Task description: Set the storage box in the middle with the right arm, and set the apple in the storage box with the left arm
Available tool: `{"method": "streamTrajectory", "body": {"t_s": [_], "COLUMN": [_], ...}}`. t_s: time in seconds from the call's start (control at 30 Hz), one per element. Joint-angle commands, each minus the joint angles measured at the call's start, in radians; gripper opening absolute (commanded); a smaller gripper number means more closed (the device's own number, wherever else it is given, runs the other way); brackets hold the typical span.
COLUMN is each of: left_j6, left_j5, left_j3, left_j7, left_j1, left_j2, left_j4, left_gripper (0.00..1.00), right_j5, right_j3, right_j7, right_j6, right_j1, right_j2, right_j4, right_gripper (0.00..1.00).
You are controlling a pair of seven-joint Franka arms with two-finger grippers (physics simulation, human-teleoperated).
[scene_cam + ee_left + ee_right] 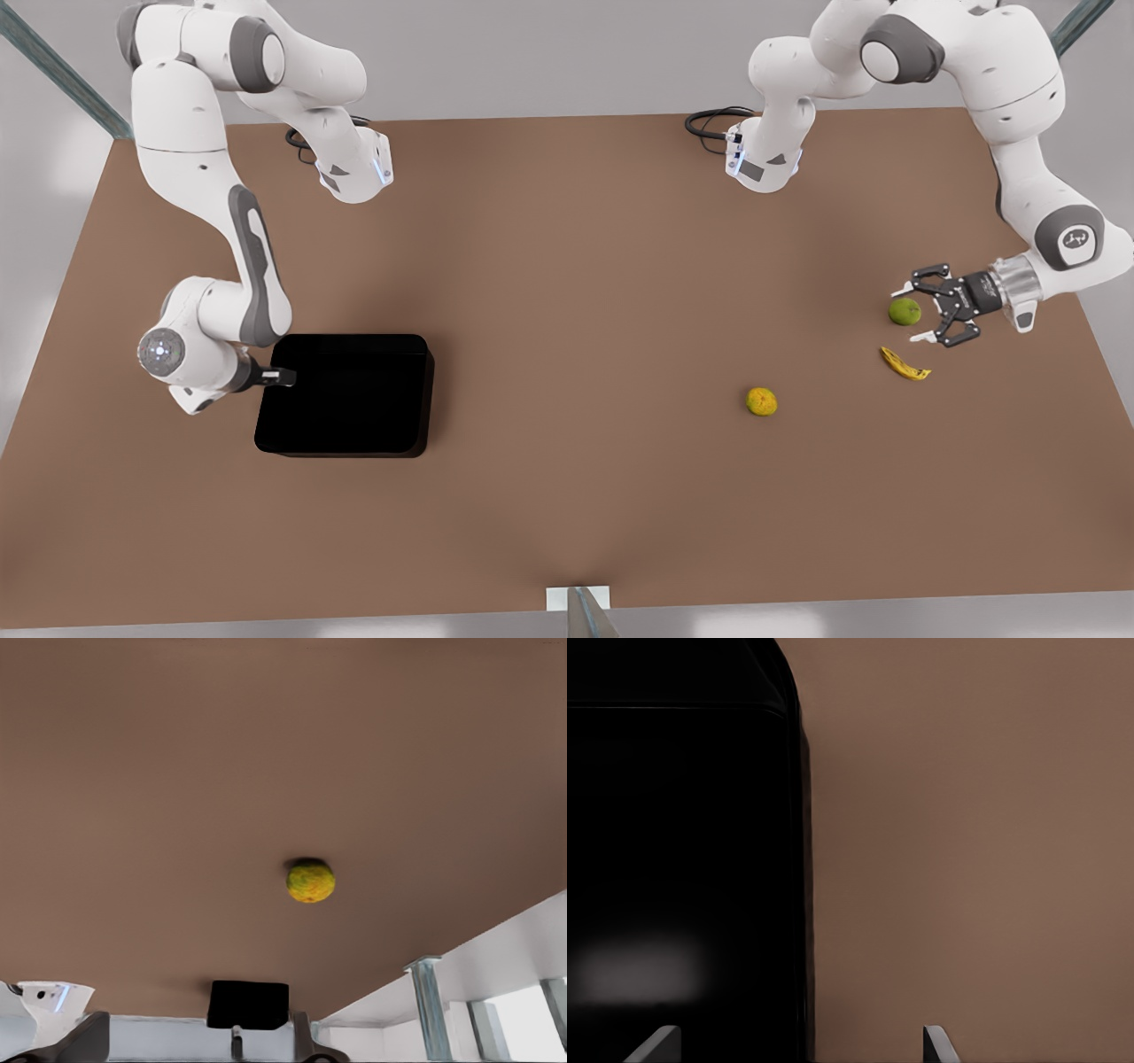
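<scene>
While the storage box point(350, 394) sits near the counter point(567, 266) edge at the front view's left, right claw point(282, 377) straddles its wall, fingers spread. Left claw point(921, 307), wide open, is near the apple point(904, 311) without gripping it.

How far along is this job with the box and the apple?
Nothing is finished. The box still sits toward the front view's left, with the right tool at its wall. The left tool is open near the apple. Centering the box and dropping the apple in remain.
</scene>
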State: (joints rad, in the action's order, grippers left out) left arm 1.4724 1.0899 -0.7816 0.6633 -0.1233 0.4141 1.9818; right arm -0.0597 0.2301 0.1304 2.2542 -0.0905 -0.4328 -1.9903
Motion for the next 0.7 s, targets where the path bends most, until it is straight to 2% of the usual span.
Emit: {"method": "streamTrajectory", "body": {"t_s": [0.0,0.17,0.27,0.3,0.33,0.37,0.53,0.67], "left_j6": [-0.012,-0.158,-0.144,-0.132,-0.129,-0.130,-0.141,-0.141], "left_j5": [0.071,0.068,0.071,0.076,0.087,0.102,0.157,0.182], "left_j3": [-0.001,-0.054,-0.059,-0.059,-0.059,-0.059,-0.058,-0.051], "left_j7": [-0.007,-0.079,-0.119,-0.128,-0.128,-0.137,-0.229,-0.246], "left_j1": [0.004,0.031,0.033,0.036,0.056,0.071,0.131,0.186], "left_j2": [0.002,0.044,0.055,0.077,0.112,0.140,0.233,0.287], "left_j4": [0.003,0.026,0.040,0.040,0.040,0.041,0.066,0.011], "left_gripper": [1.00,1.00,1.00,1.00,1.00,1.00,1.00,1.00], "right_j5": [0.000,0.001,0.001,0.001,0.001,0.001,0.003,0.003], "right_j3": [0.000,0.000,0.000,0.000,0.000,0.000,0.000,0.000], "right_j7": [0.000,0.000,-0.002,-0.002,-0.002,-0.002,0.000,0.003], "right_j6": [0.010,0.016,0.010,0.007,0.005,0.002,-0.025,-0.030], "right_j1": [0.000,-0.012,-0.012,-0.012,-0.012,-0.012,-0.012,-0.012], "right_j2": [-0.004,-0.038,-0.047,-0.049,-0.050,-0.052,-0.066,-0.067], "right_j4": [0.001,0.001,0.001,0.002,0.004,0.004,0.024,0.024], "right_gripper": [1.00,1.00,1.00,0.86,0.64,0.56,0.40,0.34]}}
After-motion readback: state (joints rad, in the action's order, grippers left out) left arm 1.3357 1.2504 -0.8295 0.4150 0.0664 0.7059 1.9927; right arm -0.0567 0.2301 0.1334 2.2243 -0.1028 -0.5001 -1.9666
